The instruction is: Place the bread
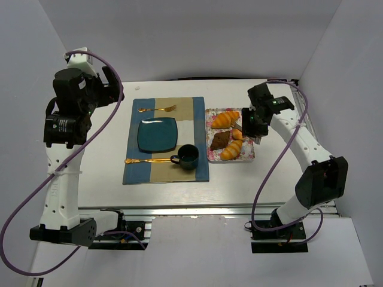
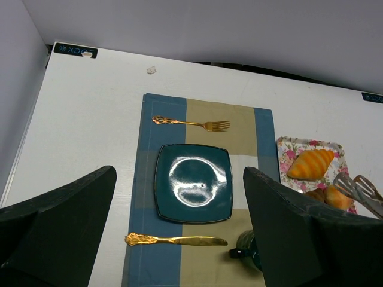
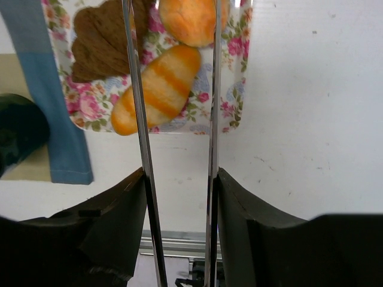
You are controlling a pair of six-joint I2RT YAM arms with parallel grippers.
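The bread [image 3: 188, 21] is a small round orange bun on the floral tray [image 3: 238, 84]. It also shows in the top view [image 1: 237, 134] and the left wrist view [image 2: 338, 198]. My right gripper [image 3: 179, 203] is shut on a pair of metal tongs [image 3: 139, 119], and the two tong arms reach forward to either side of the bun. I cannot tell whether the tongs are pinching it. In the top view the right gripper [image 1: 251, 122] hovers over the tray's right side. My left gripper [image 2: 179, 239] is open and empty, held high at the left [image 1: 111, 84].
The tray [image 1: 249, 156] also holds two croissants [image 1: 224, 119] [image 1: 231, 150] and a dark chocolate pastry [image 1: 219, 140]. A blue and tan placemat [image 1: 200, 170] carries a teal square plate [image 1: 157, 135], a dark mug [image 1: 187, 156], a gold fork [image 1: 157, 109] and a gold knife [image 1: 146, 161].
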